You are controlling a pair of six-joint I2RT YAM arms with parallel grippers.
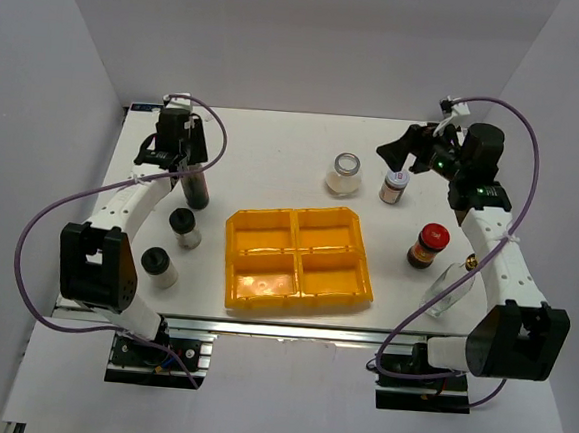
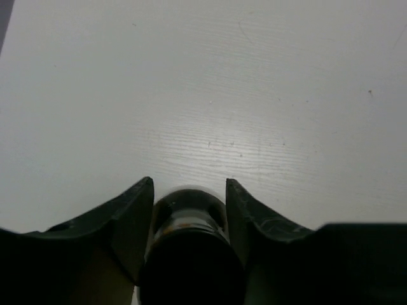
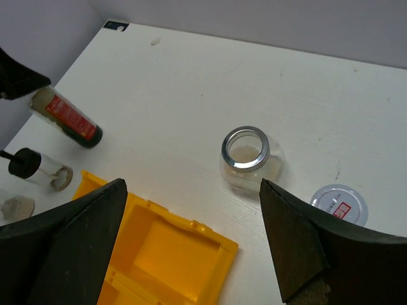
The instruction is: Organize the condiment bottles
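Gripping tall dark bottle (image 2: 189, 235): left gripper (image 2: 189, 183) jaws closing on its sides, bottle standing on surface (image 2: 203, 95) far left, beyond yellow tray (image 1: 229, 257). Right gripper (image 3: 192, 183) jaws wide apart, empty, hanging over silver-lidded jar (image 3: 339, 203), wide clear jar (image 3: 247, 155) just beside.
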